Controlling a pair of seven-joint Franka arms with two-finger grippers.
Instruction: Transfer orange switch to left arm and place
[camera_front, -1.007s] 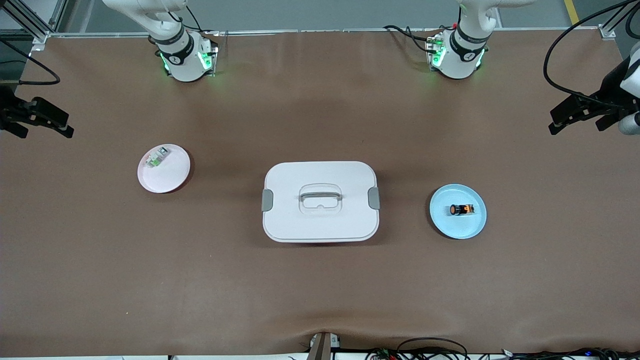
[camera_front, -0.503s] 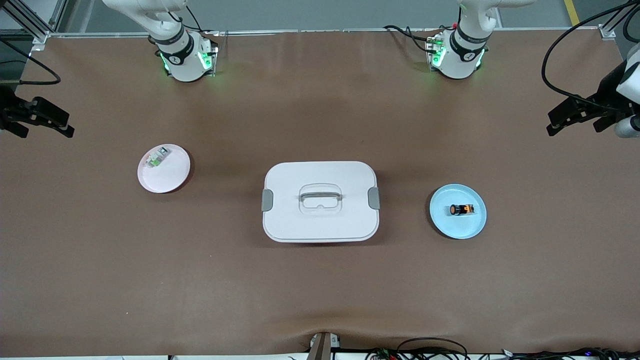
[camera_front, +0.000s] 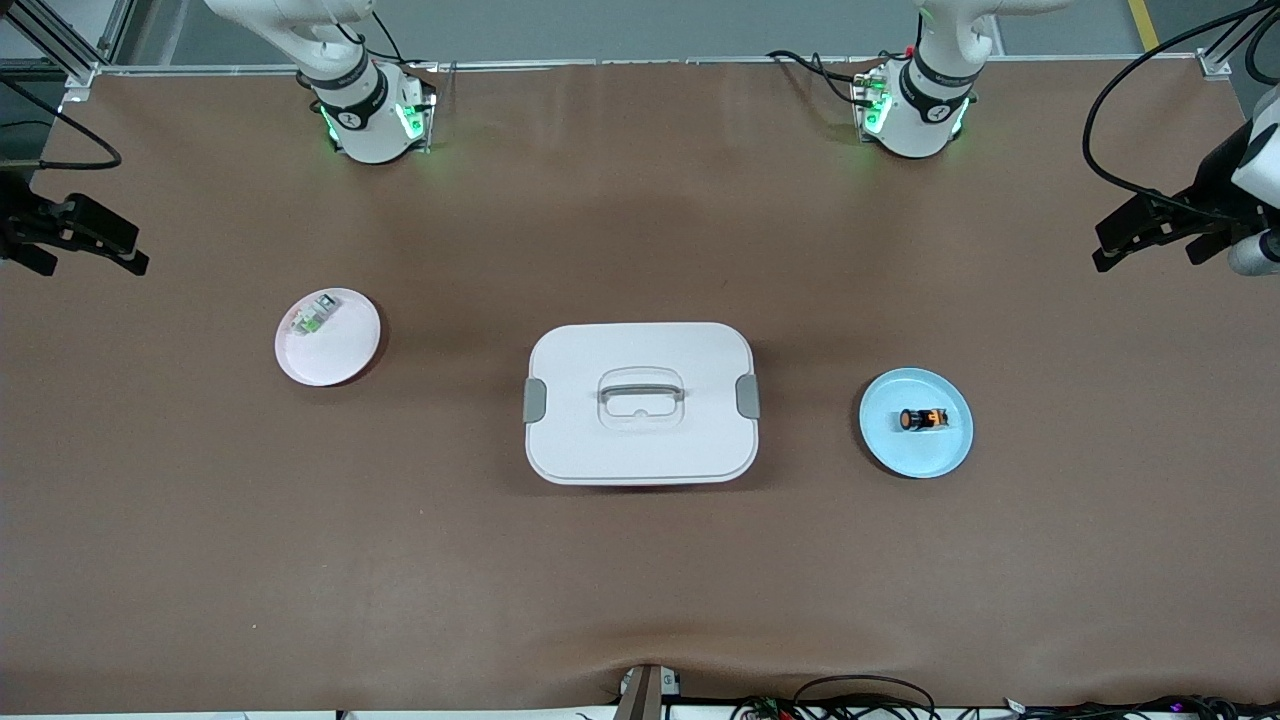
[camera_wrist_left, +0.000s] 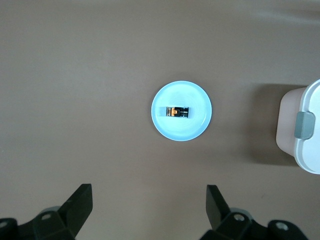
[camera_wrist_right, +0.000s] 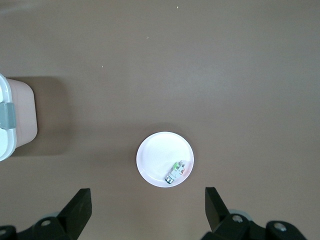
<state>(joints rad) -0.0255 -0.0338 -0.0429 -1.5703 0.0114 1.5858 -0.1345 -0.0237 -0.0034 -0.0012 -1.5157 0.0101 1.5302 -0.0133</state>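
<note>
Front view: the orange switch (camera_front: 921, 420) lies on the blue plate (camera_front: 915, 455), toward the left arm's end of the table, well apart from the box (camera_front: 640, 402). The left gripper (camera_front: 1150, 228) and right gripper (camera_front: 85, 240) hang high at the table's ends.

Left wrist view: the left gripper's fingers (camera_wrist_left: 77, 202) stand wide apart, empty.

Right wrist view: the right gripper's fingers (camera_wrist_right: 78, 205) stand apart above the pink plate (camera_wrist_right: 157, 155).

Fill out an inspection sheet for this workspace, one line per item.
Surface: brown table, slight ripple at the edge nearest the front camera.
Job's things: orange switch lying on the blue plate; white box mid-table, lid latched.
Clutter: pink plate holding a small clear-and-green part.
Grippers: left gripper open, over the left arm's end of the table; right gripper open, over the right arm's end.
Cables: black cable looping to the left arm.
Surroundings: grey floor with a yellow stripe and metal frame parts beyond the table.
</note>
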